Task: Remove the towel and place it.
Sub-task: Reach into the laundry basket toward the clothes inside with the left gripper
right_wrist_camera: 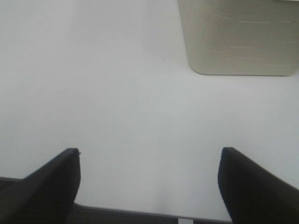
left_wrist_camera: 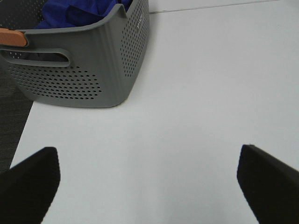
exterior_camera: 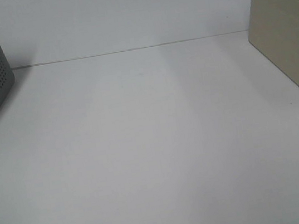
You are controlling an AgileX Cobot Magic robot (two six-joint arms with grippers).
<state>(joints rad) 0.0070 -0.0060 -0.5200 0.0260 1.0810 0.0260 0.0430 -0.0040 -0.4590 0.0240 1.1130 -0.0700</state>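
Your left gripper (left_wrist_camera: 148, 154) and right gripper (right_wrist_camera: 149, 154) both gape wide, empty; the blue towel (left_wrist_camera: 77, 11) sits bunched in the grey basket (left_wrist_camera: 93, 70).

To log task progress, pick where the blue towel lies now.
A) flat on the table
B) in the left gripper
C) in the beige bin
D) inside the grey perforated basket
D: the left wrist view shows the towel bunched inside the grey basket.
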